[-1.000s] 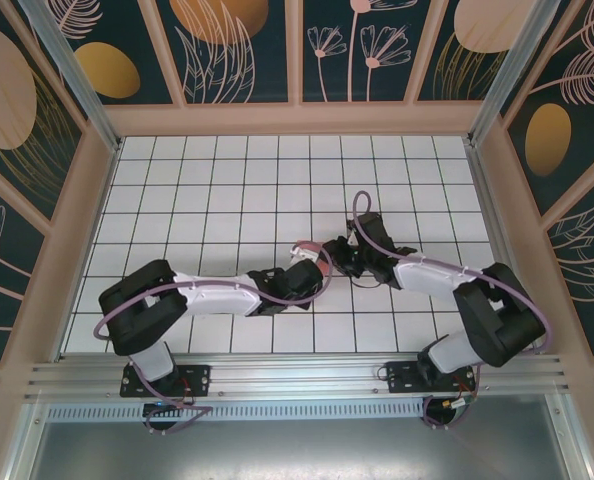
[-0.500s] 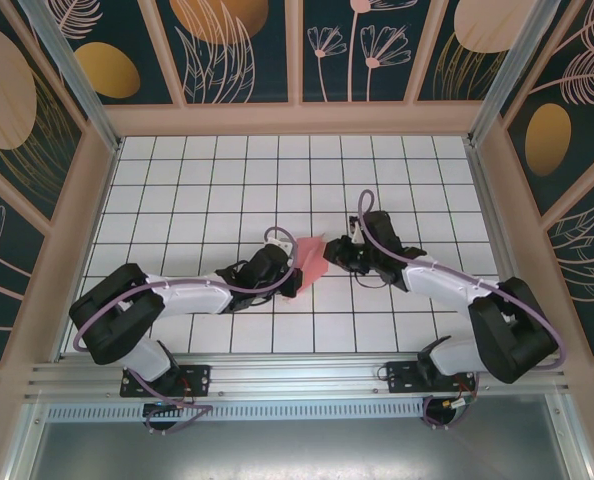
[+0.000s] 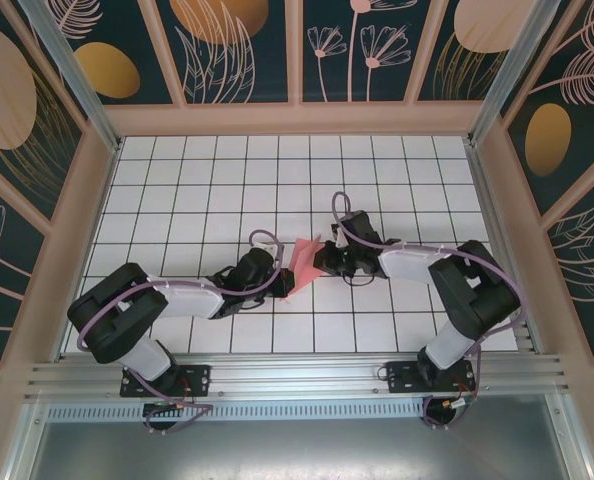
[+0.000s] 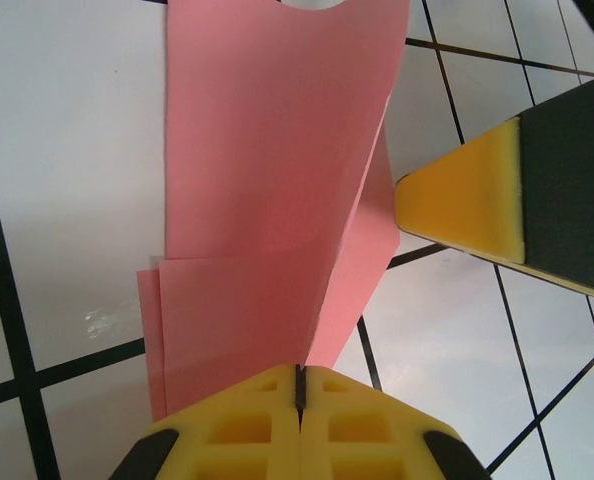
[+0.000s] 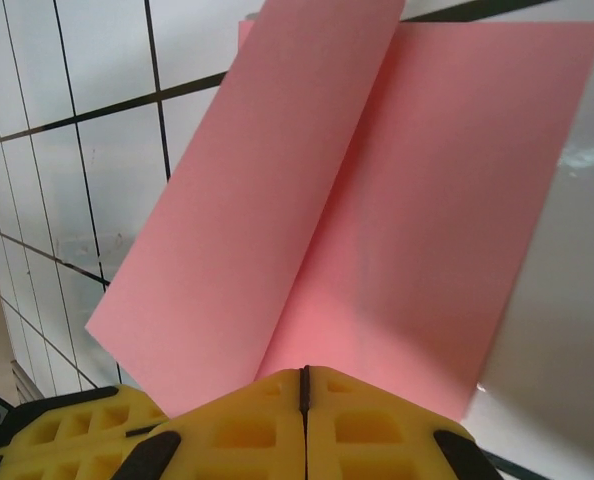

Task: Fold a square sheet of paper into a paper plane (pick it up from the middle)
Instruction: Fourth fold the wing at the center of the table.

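Top view: the pink sheet point(image 3: 302, 262), already folded, is held just above the tiled surface point(image 3: 177, 180) near its middle. The left claw point(image 3: 280, 277) has its lower-left end and the right claw point(image 3: 323, 262) its right edge. The long axis runs from the left claw to the far end. Neither arm is nearer; both are at the paper.

Left wrist view: the left claw point(image 4: 299, 390) has its jaws together, clamped on the sheet's point(image 4: 267, 200) near edge. The sheet stretches straight away from it. A yellow pad point(image 4: 462, 205) of the right claw stands just beside the sheet's right edge.

Right wrist view: the right claw point(image 5: 304, 385) is clamped on the sheet point(image 5: 377, 200) at the foot of a crease that runs directly away from it. In my judgement the next fold turns on that crease line.
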Action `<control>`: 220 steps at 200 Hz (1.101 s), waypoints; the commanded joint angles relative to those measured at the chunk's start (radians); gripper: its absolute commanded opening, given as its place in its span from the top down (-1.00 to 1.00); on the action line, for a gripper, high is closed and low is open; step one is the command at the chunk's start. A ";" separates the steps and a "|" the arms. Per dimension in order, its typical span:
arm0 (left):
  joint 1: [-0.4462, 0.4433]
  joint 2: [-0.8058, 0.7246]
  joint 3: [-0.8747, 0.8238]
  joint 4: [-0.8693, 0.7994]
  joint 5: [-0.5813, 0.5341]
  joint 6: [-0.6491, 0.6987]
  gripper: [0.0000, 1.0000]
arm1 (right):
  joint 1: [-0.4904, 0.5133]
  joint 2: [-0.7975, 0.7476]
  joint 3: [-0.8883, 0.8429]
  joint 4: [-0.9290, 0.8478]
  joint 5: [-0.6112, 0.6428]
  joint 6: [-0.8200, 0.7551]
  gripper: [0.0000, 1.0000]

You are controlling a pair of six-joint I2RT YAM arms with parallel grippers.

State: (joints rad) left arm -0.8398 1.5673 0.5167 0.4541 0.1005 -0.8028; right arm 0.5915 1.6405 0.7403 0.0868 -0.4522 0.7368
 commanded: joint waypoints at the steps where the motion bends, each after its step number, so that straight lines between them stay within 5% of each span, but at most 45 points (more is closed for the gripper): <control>1: 0.014 -0.028 -0.022 0.065 0.021 -0.031 1.00 | 0.007 0.054 0.046 0.027 -0.025 -0.027 0.88; 109: 0.084 0.019 -0.103 0.240 0.168 -0.107 1.00 | 0.016 0.153 0.082 -0.075 0.063 -0.105 0.90; 220: 0.105 0.035 -0.145 0.289 0.133 -0.152 1.00 | 0.021 0.150 0.094 -0.080 0.063 -0.106 0.89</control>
State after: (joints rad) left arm -0.7517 1.5841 0.3843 0.7223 0.2279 -0.9455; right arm 0.6041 1.7664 0.8169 0.0582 -0.4351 0.6521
